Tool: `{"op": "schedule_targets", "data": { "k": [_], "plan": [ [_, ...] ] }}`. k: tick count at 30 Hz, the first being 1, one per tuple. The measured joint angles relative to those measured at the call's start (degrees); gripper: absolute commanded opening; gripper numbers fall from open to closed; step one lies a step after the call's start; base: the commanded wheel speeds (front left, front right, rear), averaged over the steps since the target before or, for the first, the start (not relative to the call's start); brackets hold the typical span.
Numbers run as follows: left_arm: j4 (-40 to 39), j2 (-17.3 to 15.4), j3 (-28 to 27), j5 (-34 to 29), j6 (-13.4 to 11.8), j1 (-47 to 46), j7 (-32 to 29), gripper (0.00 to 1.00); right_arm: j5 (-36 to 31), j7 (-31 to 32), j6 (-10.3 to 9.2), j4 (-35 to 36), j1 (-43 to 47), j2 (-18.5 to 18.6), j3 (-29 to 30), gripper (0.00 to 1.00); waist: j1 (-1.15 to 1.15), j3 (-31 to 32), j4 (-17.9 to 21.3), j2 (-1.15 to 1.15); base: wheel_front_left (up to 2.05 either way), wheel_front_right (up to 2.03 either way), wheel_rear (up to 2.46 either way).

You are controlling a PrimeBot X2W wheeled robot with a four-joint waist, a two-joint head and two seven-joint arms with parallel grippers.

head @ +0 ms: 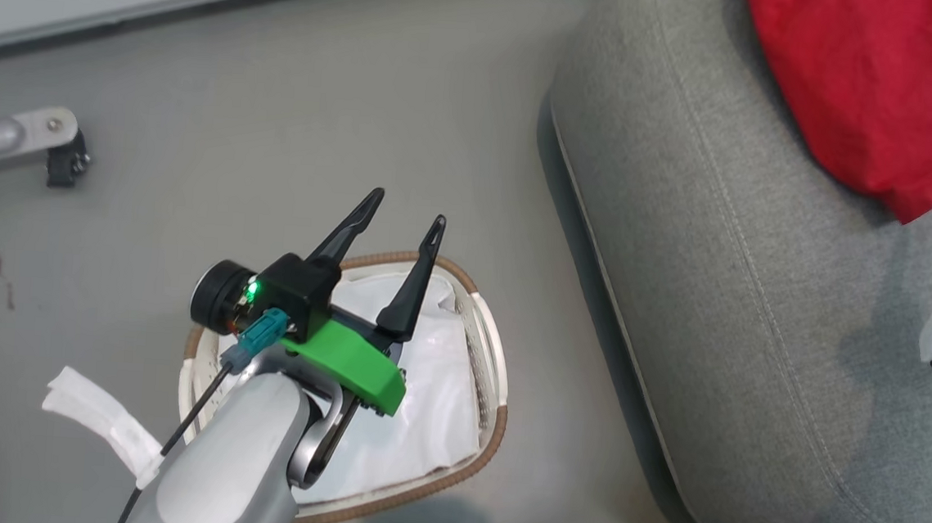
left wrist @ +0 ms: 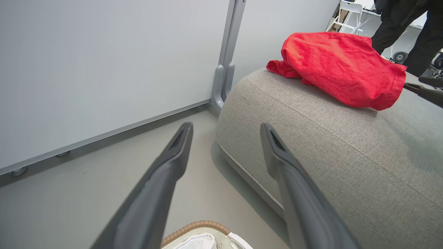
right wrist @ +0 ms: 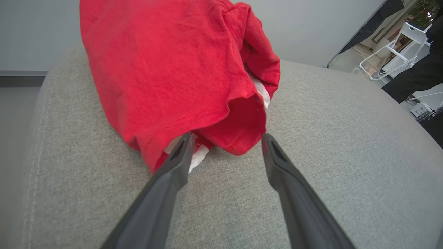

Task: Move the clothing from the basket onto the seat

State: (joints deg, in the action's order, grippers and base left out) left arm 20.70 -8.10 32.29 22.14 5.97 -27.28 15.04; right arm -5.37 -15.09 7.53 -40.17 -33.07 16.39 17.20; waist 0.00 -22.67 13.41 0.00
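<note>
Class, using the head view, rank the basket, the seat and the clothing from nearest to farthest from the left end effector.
1. Basket, directly below the left end effector.
2. Seat, to its right.
3. Clothing, upper right, on the seat.

No legible text on clothing (right wrist: 166,69), seat (head: 717,312), basket (head: 500,428).

left end effector (head: 407,208) spread, right end effector (right wrist: 228,136) spread

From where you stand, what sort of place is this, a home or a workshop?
Probably a test room staged like a home: a grey seat with red clothing on it and a laundry basket on a bare floor, fenced by white partition panels on metal feet.
</note>
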Motion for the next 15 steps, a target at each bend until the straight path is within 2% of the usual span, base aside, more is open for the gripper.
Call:
{"op": "schedule_targets", "data": {
  "k": [10,15],
  "plan": [
    [-0.20,1.96,-7.05,0.27,0.07,5.86,0.00,1.00,0.81,0.00,-0.01,4.71,2.79,2.77,-3.32,1.00,0.00,7.65,-1.68,0.00,0.00,0.00,0.00],
    [-0.38,3.11,-11.18,-0.21,0.07,8.68,0.08,1.00,0.88,0.00,-0.01,6.69,2.10,2.27,-5.20,1.00,0.00,11.07,-3.44,0.00,0.00,0.00,0.00]
  ]
}}
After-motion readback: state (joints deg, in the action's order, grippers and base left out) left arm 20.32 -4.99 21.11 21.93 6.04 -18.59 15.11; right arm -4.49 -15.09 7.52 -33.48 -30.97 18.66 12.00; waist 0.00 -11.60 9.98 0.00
